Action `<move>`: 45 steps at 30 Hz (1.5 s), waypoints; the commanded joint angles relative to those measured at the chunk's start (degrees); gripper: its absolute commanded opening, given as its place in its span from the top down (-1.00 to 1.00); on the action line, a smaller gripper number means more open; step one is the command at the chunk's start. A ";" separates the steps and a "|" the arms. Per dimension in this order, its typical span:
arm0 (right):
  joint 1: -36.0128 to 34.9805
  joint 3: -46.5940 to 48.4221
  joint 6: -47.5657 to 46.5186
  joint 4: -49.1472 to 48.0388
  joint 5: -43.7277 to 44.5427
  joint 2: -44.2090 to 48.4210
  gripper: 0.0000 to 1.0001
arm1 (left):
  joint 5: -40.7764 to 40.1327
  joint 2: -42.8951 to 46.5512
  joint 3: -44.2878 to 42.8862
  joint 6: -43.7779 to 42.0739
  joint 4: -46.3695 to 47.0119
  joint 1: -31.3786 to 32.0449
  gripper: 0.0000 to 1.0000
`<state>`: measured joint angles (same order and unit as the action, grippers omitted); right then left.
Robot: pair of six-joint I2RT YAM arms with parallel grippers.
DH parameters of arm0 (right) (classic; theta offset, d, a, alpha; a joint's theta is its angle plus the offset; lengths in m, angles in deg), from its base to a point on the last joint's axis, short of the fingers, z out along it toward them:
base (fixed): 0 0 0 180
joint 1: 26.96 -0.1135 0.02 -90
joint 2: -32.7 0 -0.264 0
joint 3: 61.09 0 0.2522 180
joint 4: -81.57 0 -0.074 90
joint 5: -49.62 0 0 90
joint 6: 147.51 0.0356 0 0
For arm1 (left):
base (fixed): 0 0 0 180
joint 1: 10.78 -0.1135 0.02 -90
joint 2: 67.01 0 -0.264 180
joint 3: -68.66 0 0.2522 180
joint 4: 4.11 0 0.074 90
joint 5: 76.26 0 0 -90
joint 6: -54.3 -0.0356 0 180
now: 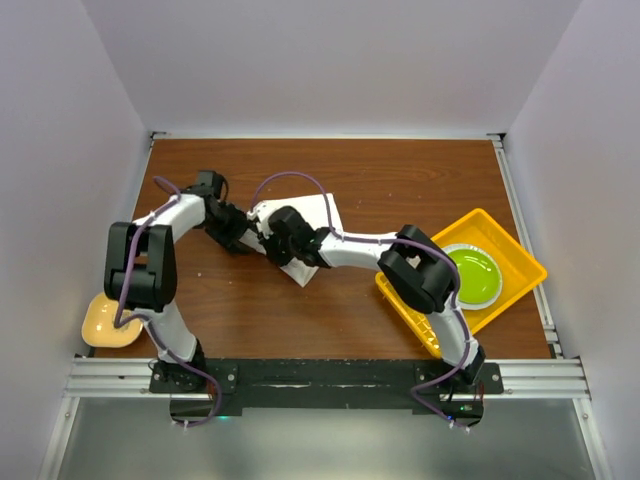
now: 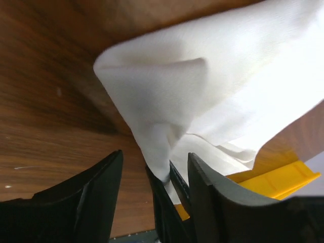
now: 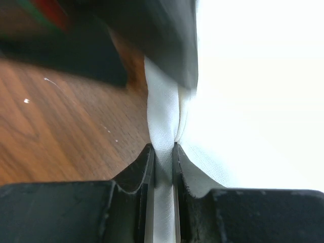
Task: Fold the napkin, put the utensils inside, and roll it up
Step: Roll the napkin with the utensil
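- near the middle of the table (image 1: 250, 320), what have you got?
- your napkin (image 1: 325, 215) lies there, bunched and partly folded, with both of your arms meeting at its left edge. most of it is hidden under the right arm in the top view.
- what is your right gripper (image 3: 162, 148) doing?
- it is clamped on the cloth. in its own camera you see a thin fold of white fabric pinched tight between the two jaws, rising straight up from them.
- and your left gripper (image 2: 155, 154)?
- its jaws stand apart. its fingers (image 2: 91, 197) sit on either side of the pinched corner and hold nothing. between them you can see the right gripper's narrow dark tips with the cloth in them, just above the wood.
- how does the cloth hang?
- one corner is lifted into a soft peak, and the rest spreads away to the right.
- what else is on your table?
- a yellow tray (image 1: 520, 262) to the right, well apart from the napkin, with a green plate (image 1: 472, 272) in it. a tan dish (image 1: 108, 322) sits at the near left edge.
- the knife?
- you cannot make it out in any view.
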<state>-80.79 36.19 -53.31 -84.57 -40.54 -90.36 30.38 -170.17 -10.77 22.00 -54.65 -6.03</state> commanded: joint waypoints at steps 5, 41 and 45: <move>11.70 -1.26 22.28 0.70 -33.08 -7.26 1.00 | -3.64 9.45 -1.74 -9.09 3.64 -3.17 -0.38; 19.72 -1.17 40.00 -13.02 -54.50 -19.41 1.00 | -7.77 5.50 8.89 11.21 13.04 6.24 -0.19; 19.81 -1.17 39.56 -12.49 -54.50 -19.41 1.00 | -7.94 8.92 10.47 12.26 15.75 5.36 -0.21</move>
<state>-61.18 38.25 -8.33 -105.82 -98.35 -106.28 26.30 -165.44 -2.33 32.23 -41.90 0.59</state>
